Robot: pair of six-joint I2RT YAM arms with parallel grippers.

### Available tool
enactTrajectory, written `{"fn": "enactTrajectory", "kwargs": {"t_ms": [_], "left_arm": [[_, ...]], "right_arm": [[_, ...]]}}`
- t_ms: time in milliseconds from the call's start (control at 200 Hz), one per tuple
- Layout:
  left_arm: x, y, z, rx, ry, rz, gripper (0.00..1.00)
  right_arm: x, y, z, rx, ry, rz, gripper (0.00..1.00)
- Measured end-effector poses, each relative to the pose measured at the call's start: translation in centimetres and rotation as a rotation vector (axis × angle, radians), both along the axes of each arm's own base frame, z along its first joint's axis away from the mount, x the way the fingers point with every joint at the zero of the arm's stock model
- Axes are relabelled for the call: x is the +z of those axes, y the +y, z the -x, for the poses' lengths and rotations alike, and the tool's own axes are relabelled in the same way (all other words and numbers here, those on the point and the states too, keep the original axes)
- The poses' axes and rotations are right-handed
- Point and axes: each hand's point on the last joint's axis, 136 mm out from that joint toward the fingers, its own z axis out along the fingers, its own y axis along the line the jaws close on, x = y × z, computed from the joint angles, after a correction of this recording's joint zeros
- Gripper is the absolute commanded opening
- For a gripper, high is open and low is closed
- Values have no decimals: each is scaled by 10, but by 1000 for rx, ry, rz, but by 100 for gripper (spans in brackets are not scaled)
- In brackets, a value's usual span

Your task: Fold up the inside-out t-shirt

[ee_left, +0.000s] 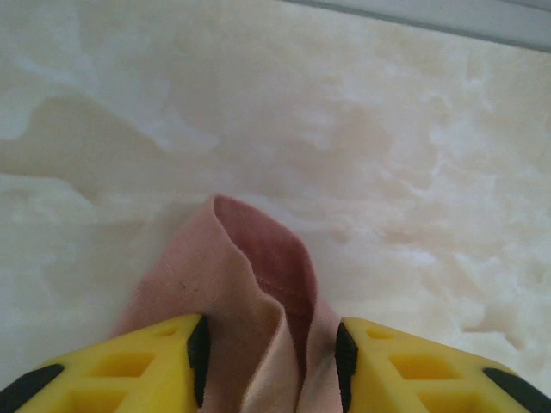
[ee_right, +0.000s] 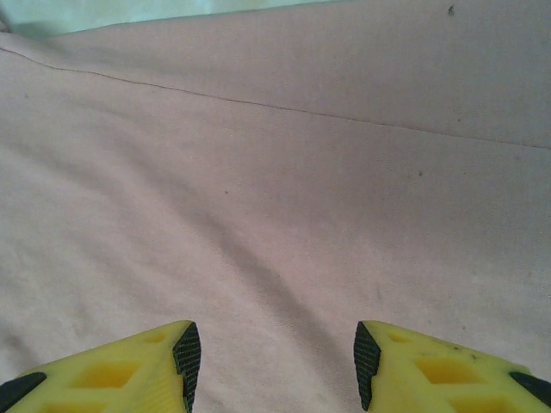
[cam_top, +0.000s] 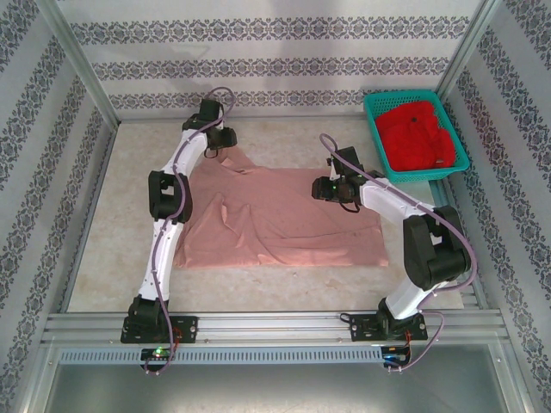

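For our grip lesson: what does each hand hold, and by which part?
Left hand: a bunched edge of the t-shirt lies between its fingers; clamped or not, cannot tell. Right hand: open, holding nothing.

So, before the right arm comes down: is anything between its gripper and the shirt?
Nothing visible. The right gripper hangs open over the flat shirt, with bare cloth below its fingers. The basket stands apart, at the table's far right.
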Motion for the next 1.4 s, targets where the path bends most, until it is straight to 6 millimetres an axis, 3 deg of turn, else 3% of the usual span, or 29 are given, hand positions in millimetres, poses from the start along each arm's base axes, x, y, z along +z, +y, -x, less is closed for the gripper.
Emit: {"fn": "enactTrajectory", "kwargs": {"t_ms": [165, 245, 295, 375, 510, 969, 1059, 1159, 1274, 1399], "left_arm": [[10, 0, -7, 12, -30, 8, 27], [8, 0, -7, 14, -27, 10, 26], [5, 0, -7, 15, -23, 10, 29], [0, 0, -6, 15, -15, 8, 42], [-4, 0, -6, 19, -7, 10, 43], [-6, 1, -2, 31, 14, 13, 3], [-5, 0, -2, 33, 14, 22, 0], [-3, -2, -4, 33, 7, 36, 0], [-1, -5, -8, 38, -10, 61, 0], [-2, -7, -8, 41, -9, 76, 0]], "right_arm": [[-1, 0, 0, 0, 2, 1, 53], [-1, 0, 0, 2, 2, 2, 53], [-1, 0, 0, 2, 2, 3, 53], [-1, 0, 0, 3, 2, 3, 53], [-1, 0, 0, 2, 2, 3, 53], [-1, -2, -1, -2, 0, 9, 53], [-2, -14, -3, -32, 4, 22, 53], [0, -45, -14, -117, 7, 41, 52], [5, -83, -40, -233, 6, 92, 52], [2, -104, -64, -300, 11, 163, 51]]}}
